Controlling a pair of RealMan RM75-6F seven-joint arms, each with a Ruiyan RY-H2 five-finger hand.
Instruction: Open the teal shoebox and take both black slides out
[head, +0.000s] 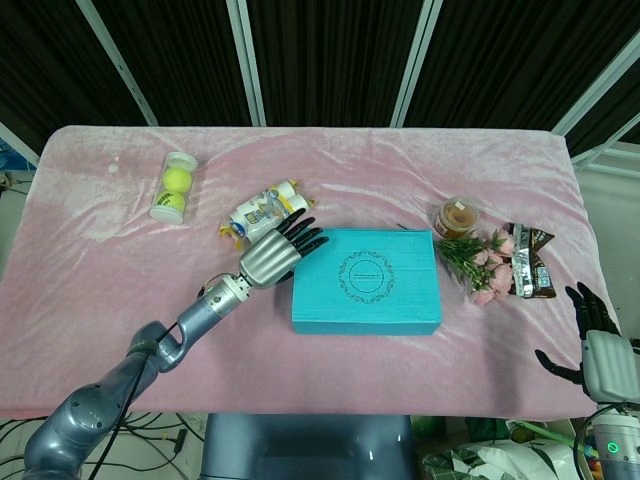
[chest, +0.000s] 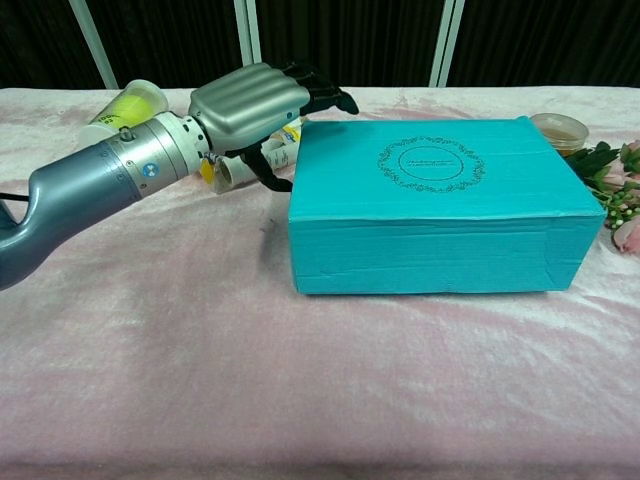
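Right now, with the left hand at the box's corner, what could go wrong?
1. The left hand meets the shoebox only at its far left corner, so it may push the closed box sideways instead of lifting the lid.
2. The white labelled rolls lie just behind the fingers and could get knocked.
3. The right hand sits far off, not steadying the box.

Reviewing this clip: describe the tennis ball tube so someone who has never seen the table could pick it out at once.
Start at the teal shoebox mid-table on the pink cloth, then look to the far left corner. The tennis ball tube lies there alone, a clear tube showing yellow-green balls, unlike the white labelled rolls nearer the box.
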